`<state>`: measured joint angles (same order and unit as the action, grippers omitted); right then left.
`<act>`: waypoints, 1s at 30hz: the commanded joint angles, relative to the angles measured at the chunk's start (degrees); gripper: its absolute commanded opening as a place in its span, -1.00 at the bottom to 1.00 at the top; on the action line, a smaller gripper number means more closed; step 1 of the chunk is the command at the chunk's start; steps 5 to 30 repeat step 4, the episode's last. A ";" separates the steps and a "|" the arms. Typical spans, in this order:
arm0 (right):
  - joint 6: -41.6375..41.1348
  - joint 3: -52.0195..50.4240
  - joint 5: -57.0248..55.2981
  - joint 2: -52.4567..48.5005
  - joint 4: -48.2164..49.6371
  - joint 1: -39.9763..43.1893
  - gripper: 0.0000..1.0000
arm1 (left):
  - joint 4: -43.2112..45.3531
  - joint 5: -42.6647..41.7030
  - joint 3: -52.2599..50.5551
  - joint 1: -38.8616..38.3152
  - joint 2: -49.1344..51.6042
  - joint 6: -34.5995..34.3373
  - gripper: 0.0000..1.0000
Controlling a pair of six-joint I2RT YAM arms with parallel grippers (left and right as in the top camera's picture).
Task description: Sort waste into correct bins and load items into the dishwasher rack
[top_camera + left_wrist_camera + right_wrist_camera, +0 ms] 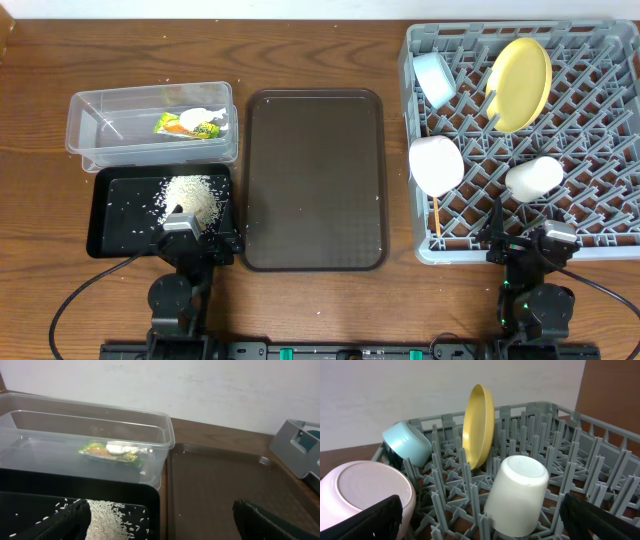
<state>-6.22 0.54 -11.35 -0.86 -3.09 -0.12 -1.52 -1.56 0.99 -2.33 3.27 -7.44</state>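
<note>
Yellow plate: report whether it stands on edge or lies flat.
On edge. The plate stands nearly upright, rim down, among the pegs of the rack.

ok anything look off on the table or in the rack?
Nothing broken. Rice is scattered across the black tray beyond its pile, with a few specks on the table. The cup stands upside down, slightly tilted, among the rack pegs.

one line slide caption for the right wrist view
Loaded grey rack: yellow plate standing on edge, light blue bowl tipped beside it, white bowl and pale cup in front.
</note>
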 commanded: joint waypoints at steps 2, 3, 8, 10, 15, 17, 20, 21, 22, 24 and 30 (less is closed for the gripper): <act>0.72 -0.22 0.02 0.26 0.00 -0.28 0.98 | -2.54 0.35 -0.72 0.28 -0.02 0.57 0.86; 0.72 -0.22 0.02 0.26 0.00 -0.28 0.98 | -2.54 0.35 -0.72 0.28 -0.02 0.57 0.87; 0.74 -0.22 0.00 0.26 0.00 -0.28 0.99 | -2.54 0.35 -0.72 0.28 -0.02 0.57 0.86; 0.74 -0.22 0.00 0.26 0.00 -0.28 0.99 | -2.54 0.35 -0.72 0.28 -0.02 0.57 0.86; 0.74 -0.22 0.00 0.26 0.00 -0.28 0.99 | -2.54 0.35 -0.72 0.28 -0.02 0.57 0.86; 0.74 -0.22 0.00 0.26 0.00 -0.28 0.99 | -2.54 0.35 -0.72 0.28 -0.02 0.57 0.86; 0.74 -0.22 0.00 0.26 0.00 -0.28 0.99 | -2.54 0.35 -0.72 0.28 -0.02 0.57 0.86; 0.74 -0.22 0.00 0.26 0.00 -0.28 0.99 | -2.54 0.35 -0.72 0.28 -0.02 0.57 0.86; 0.74 -0.22 0.00 0.26 0.00 -0.28 0.99 | -2.54 0.35 -0.72 0.28 -0.02 0.57 0.86; 0.74 -0.22 0.00 0.26 0.00 -0.28 0.99 | -2.54 0.35 -0.72 0.28 -0.02 0.57 0.86; 0.74 -0.22 0.00 0.26 0.00 -0.28 0.99 | -2.54 0.35 -0.72 0.28 -0.02 0.57 0.86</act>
